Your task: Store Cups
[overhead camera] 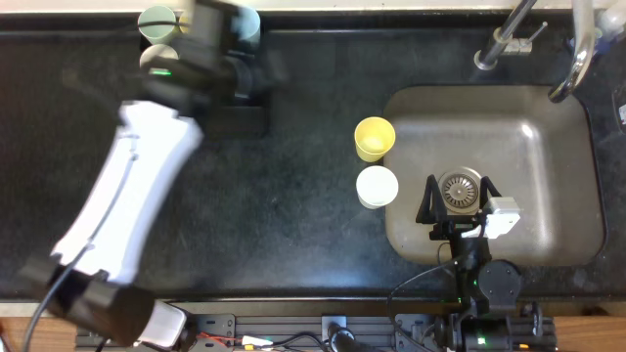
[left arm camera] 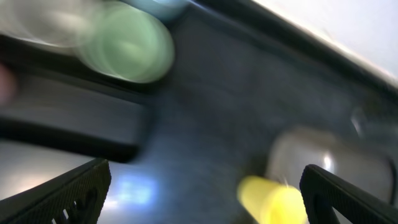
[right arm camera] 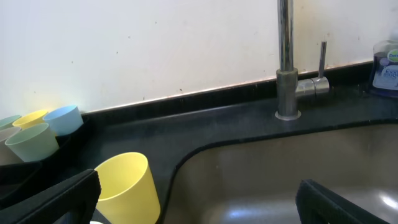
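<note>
Yellow cup point(overhead camera: 374, 138) stands upright, mouth up, on the dark desk point(overhead camera: 293, 225), just beside the left rim of the sink point(overhead camera: 548, 117). White cup point(overhead camera: 377, 186) sits right next to it on the side toward the arm bases; cannot tell if the two touch. Both are plain and tapered with no handle.

More cups are grouped at the desk's far left corner by the wall point(right arm camera: 155, 43): pale green cup point(overhead camera: 156, 20), second greenish cup point(overhead camera: 159, 56), light blue cup point(overhead camera: 249, 22). The right wrist view adds another yellow one point(right arm camera: 31, 118) in that group.

Left tool point(overhead camera: 240, 78) is up near that group, over a black rack point(overhead camera: 235, 119), fingers spread wide with nothing between them. Right tool point(overhead camera: 458, 200) is over the sink basin by the drain point(overhead camera: 460, 188), fingers also spread, holding nothing.

Room: a wide bare stretch of desk lies between the rack and the two near cups. The sink rim drops away right beside those cups. The wall closes the far edge, and the faucet point(overhead camera: 509, 39) stands at the sink's back.

Hidden: the left arm point(overhead camera: 137, 196) covers part of the corner group from above, so the cup count is unclear. In the left wrist view the cups are hard to make out, just a green round shape and a yellow one. In the right wrist view the near yellow cup is cut off at its base
</note>
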